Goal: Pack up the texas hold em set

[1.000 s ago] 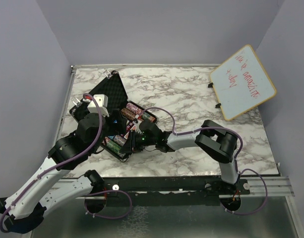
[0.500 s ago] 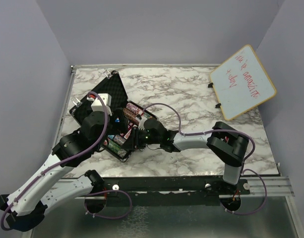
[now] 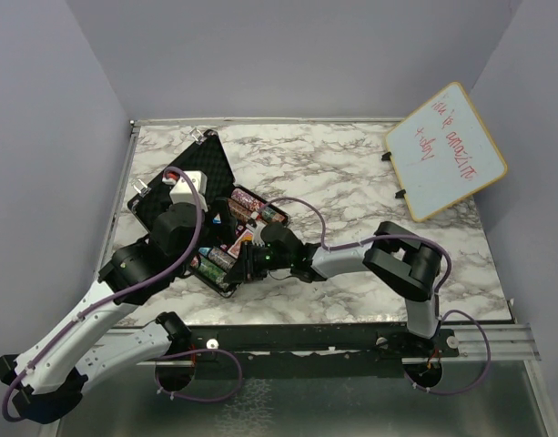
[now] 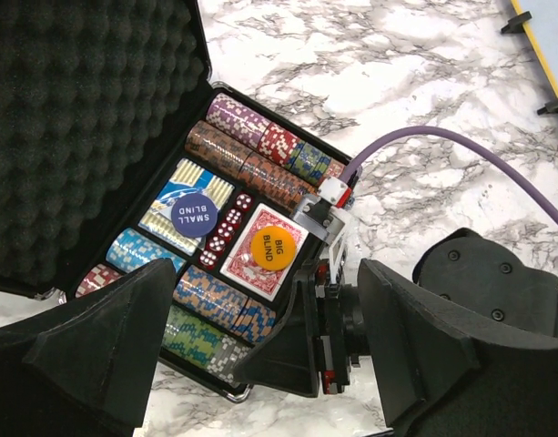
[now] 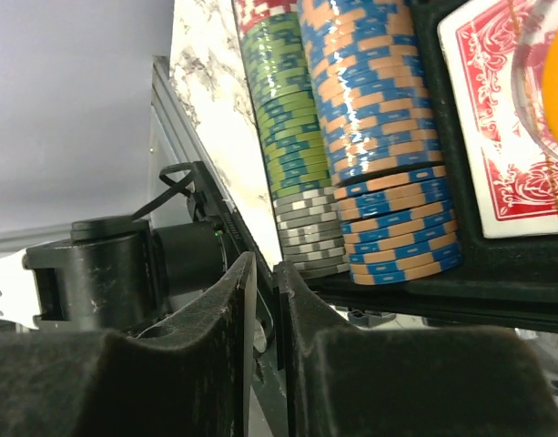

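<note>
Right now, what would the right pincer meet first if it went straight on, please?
Likely the case's near edge, by the grey chips; the right pincer points at it. Depth is unclear.

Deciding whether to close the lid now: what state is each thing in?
case: open, foam lid leaned back.
chip stacks: lying in their slots.
red deck: in the case, Big Blind button on top.
blue deck: in the case, Small Blind button on top.
dice: in a row between the decks.
left gripper: open, above the case.
right gripper: nearly shut, at the case's edge.
</note>
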Motion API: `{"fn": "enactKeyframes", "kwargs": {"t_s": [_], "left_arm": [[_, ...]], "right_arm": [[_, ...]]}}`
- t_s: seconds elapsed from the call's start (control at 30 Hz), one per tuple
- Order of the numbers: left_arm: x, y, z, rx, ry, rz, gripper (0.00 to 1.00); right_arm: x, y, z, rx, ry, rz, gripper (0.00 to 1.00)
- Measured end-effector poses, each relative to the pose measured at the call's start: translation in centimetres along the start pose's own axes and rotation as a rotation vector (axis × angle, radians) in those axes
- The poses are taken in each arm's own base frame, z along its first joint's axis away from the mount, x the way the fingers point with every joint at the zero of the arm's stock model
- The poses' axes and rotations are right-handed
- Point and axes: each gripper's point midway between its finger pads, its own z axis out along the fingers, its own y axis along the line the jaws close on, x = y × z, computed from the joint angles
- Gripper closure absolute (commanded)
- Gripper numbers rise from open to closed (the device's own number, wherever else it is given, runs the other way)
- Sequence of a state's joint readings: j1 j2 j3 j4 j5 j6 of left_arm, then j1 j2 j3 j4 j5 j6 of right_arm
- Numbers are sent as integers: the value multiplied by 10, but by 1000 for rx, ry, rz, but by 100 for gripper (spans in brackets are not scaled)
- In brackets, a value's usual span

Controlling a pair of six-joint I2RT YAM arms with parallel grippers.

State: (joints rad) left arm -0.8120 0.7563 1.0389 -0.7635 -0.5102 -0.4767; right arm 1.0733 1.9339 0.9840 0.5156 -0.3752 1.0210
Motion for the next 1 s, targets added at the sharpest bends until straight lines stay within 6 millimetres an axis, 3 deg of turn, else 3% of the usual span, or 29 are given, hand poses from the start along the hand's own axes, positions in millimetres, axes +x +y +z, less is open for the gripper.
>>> {"fn": "enactKeyframes", "kwargs": {"t_s": [0.3, 0.47, 0.67, 0.77, 0.87, 1.0], "left_arm": [[4, 4, 11, -49, 20, 57, 5], [0, 7, 22, -112, 28, 110, 1], [-27, 6, 32, -192, -12, 158, 1], [-42, 2, 39, -220, -30, 194, 1], [-57, -1, 52, -254, -37, 234, 1], [-74, 13, 82, -348, -6, 282, 1]], "right_arm": [[1, -10, 3, 32, -3, 20, 76], [-4, -8, -16, 72, -52, 23, 66], [-38, 1, -73, 116, -220, 90, 61], [-54, -14, -112, 163, -328, 153, 54], [-66, -37, -147, 244, -428, 208, 37], [-74, -50, -185, 348, -525, 237, 24]]}}
